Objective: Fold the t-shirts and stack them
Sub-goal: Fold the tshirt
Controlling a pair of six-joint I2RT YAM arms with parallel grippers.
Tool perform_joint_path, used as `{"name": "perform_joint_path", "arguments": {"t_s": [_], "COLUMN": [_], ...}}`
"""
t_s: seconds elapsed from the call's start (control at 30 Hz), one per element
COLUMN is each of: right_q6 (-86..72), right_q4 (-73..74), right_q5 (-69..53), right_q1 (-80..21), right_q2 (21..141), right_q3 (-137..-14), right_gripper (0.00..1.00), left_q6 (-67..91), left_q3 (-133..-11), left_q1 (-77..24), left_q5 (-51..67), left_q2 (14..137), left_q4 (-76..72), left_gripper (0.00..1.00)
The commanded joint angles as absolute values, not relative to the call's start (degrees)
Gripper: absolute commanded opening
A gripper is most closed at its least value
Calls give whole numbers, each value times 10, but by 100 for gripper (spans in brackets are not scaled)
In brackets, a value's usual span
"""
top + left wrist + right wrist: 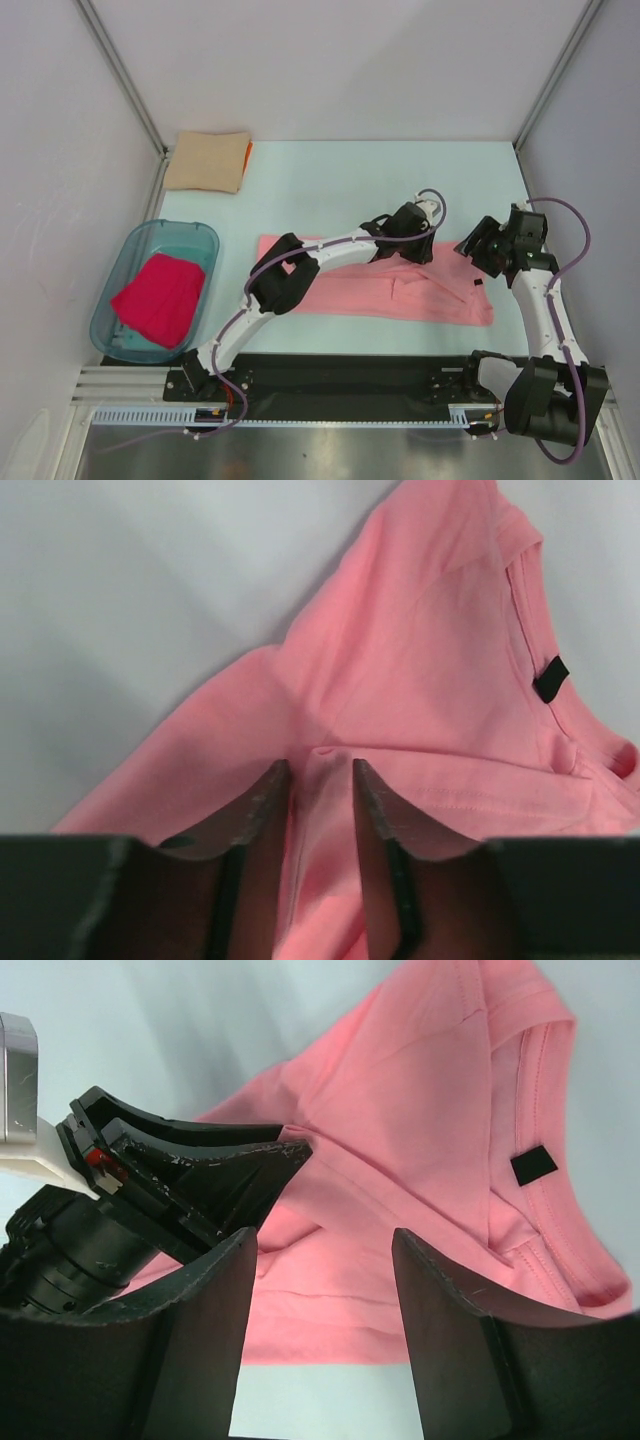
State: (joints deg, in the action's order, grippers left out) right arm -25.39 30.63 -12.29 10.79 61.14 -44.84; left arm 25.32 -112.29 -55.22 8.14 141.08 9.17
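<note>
Left end effector [320, 767] straddles a fold of salmon-pink t-shirt [420, 660], narrowly parted, grip unclear; right end effector [325, 1238] gapes, empty. Only overhead shows crimson t-shirt [158, 300] in teal tub [198, 248].

The salmon-pink t-shirt [400, 295] is soft matt cloth with stitched seams; the crimson t-shirt [160, 297] and tan t-shirt [207, 160] look matt too. The tub [120, 262] is glossy translucent plastic, the right gripper [325, 1245] scuffed matt black plastic, the surface [330, 190] smooth
</note>
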Motion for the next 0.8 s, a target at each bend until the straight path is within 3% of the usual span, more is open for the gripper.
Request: {"name": "perform_joint_path", "arguments": {"t_s": [0.0, 0.1, 0.27, 0.77], "right_q6": [-243, -244, -249, -259], "right_q4": [311, 310, 316, 301], "right_q5": [-139, -133, -110, -48], "right_q1": [111, 111, 112, 129], "right_q2": [600, 605, 620, 685], "right_q3": [-441, -435, -426, -426], "right_gripper": [62, 62, 62, 65], "left_q6": [241, 240, 242, 339], "left_q3": [-1153, -1144, -1102, -988], "left_q1": [-561, -561, -560, -526], "left_q5": [84, 65, 5, 30], "left_q2": [1409, 1398, 1348, 1285], "left_q4": [97, 98, 91, 11], "left_gripper": [34, 12, 0, 0]}}
